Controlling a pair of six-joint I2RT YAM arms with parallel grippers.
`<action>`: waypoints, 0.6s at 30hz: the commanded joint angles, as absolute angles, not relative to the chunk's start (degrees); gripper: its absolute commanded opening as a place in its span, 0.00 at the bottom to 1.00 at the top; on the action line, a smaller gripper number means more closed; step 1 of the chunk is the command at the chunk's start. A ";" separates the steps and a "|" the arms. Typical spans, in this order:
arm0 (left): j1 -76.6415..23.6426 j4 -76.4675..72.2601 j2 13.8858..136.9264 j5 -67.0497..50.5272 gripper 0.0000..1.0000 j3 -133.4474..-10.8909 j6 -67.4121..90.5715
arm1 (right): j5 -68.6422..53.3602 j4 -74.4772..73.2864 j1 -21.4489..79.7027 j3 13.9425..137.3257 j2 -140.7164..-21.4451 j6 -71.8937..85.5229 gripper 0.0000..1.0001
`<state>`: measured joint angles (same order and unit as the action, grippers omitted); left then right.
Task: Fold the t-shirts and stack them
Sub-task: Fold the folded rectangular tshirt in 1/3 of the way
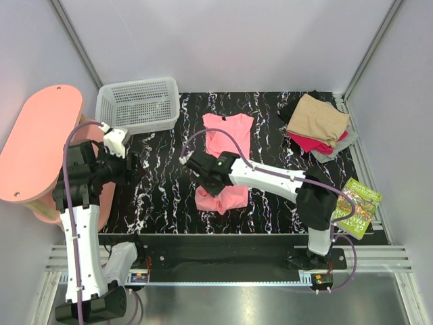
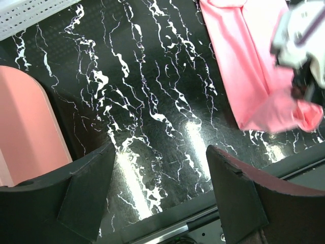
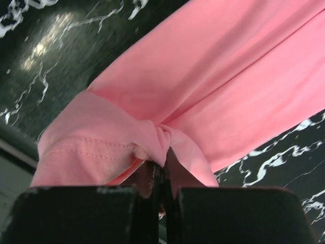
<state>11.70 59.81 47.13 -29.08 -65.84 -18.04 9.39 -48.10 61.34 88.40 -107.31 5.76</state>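
Observation:
A bright pink t-shirt (image 1: 227, 135) lies as a narrow strip in the middle of the black marbled table (image 1: 162, 189). My right gripper (image 1: 201, 172) is shut on a bunched bit of its near hem (image 3: 163, 170), and the pink cloth (image 3: 228, 86) stretches away from the fingers. The near end of the shirt (image 2: 254, 86) hangs lifted in a loose fold. My left gripper (image 1: 132, 162) hovers open over bare table left of the shirt, with nothing between its fingers (image 2: 86, 188). Folded t-shirts are stacked at the back right: tan (image 1: 316, 118) on top, red (image 1: 310, 143), grey (image 1: 333, 153) and black (image 1: 312, 97) beneath.
A white mesh basket (image 1: 139, 105) stands at the back left. A pink oval-topped stool (image 1: 37, 145) sits beside the table's left edge, close to my left arm. A green book (image 1: 357, 206) lies at the near right corner.

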 commanded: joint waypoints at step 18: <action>11.60 56.16 49.04 -26.45 0.78 -64.95 -21.53 | 8.97 -51.33 46.85 101.42 -119.17 -1.67 0.00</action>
